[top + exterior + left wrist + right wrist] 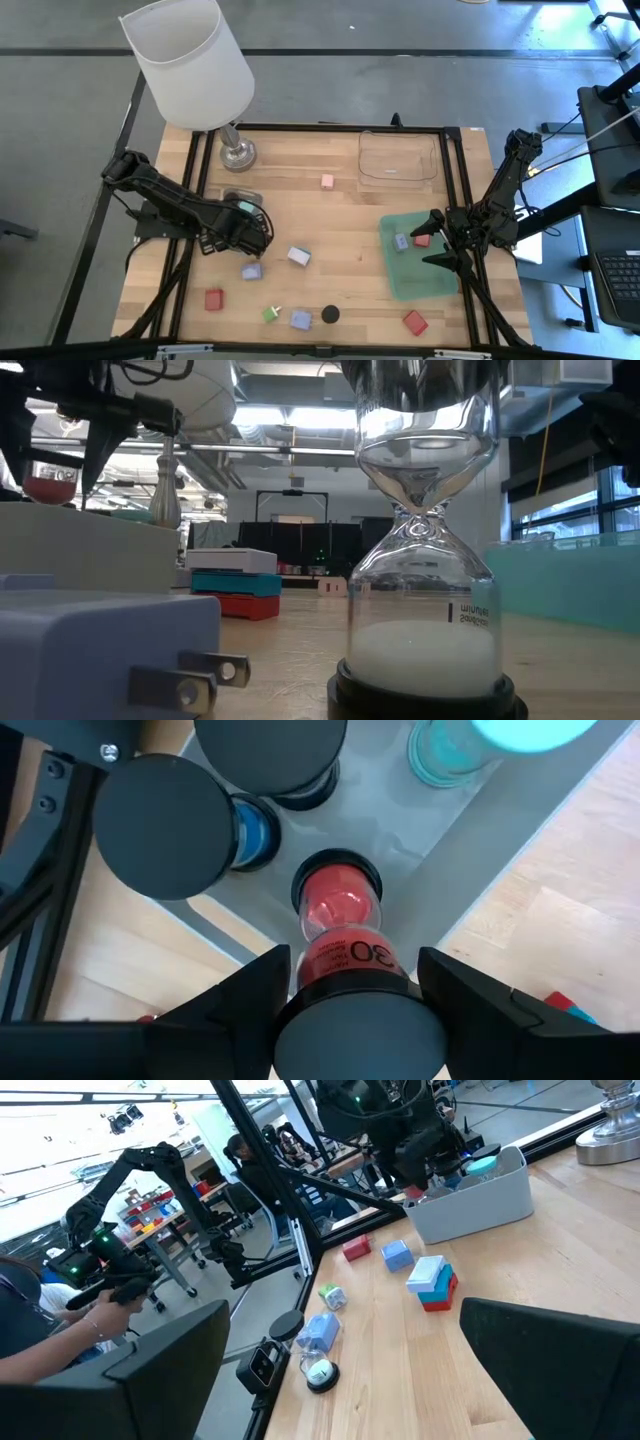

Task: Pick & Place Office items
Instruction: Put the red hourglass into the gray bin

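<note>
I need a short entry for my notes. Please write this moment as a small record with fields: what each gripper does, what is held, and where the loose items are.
left gripper: closed around the red sand timer, at the grey holder
holder contents: also a blue timer and a teal timer
right gripper: open, holds nothing, over the green tray
in the green tray: a lilac block and a red block
clear tray: at the table's far side
loose on the table: pink block, white sand timer
</note>
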Robot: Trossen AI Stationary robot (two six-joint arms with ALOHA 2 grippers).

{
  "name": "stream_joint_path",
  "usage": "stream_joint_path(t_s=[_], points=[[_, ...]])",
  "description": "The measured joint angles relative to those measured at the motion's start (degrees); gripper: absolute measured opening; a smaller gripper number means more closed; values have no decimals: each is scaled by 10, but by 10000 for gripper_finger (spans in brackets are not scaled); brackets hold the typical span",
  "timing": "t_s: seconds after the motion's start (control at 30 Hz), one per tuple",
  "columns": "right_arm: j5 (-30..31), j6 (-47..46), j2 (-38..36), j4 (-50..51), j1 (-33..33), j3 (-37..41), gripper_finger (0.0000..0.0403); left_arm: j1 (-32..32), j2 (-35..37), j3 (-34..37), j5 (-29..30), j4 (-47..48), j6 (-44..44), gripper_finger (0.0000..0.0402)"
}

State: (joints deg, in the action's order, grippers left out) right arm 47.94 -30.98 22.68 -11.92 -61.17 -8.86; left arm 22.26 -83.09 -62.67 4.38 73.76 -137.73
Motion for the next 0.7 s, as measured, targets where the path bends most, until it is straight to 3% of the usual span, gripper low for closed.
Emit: stream_joint_path(t_s=[0.23,0.43,0.7], points=[[0,0,0,0,0,0,400,12,0,31,1,-38,-11,205],[0,0,0,0,0,0,400,24,0,32,2,-16,-12,223],[0,0,0,0,0,0,400,25,0,32,6,-11,-15,207]])
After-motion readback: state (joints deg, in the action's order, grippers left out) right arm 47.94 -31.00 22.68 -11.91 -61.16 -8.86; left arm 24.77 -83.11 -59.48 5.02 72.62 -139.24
